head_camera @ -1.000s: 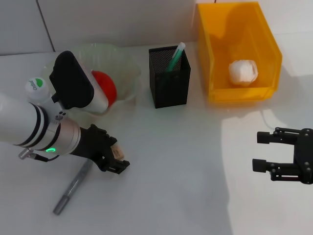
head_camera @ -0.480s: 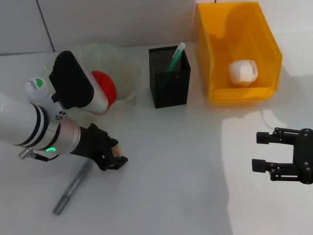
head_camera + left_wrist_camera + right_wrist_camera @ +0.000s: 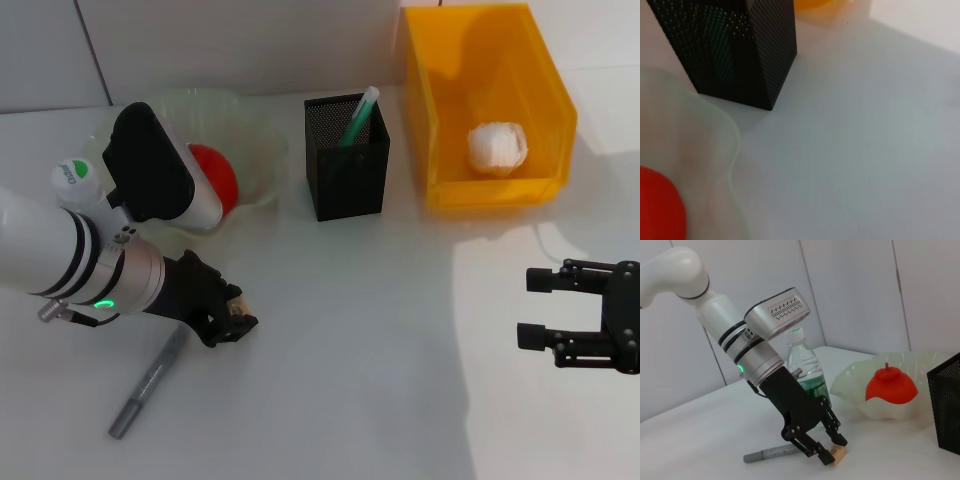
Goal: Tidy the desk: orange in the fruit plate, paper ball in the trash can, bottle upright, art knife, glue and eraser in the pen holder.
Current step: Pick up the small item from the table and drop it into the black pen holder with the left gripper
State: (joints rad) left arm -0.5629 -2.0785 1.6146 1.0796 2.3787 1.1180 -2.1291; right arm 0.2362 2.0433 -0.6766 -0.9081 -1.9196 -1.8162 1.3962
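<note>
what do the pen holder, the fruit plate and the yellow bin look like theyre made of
Pen holder: black metal mesh by the look, with fine perforations across its walls. Fruit plate: translucent pale green, wavy rim, probably plastic, possibly glass. Yellow bin: smooth, opaque, glossy walls, likely moulded plastic.

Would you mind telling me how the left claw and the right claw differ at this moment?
The left claw is down at the desk, closed on a small tan eraser beside the grey art knife; the right claw is open and holds nothing. The left sits near the fruit plate, the right apart, below the yellow bin. Both are black.
</note>
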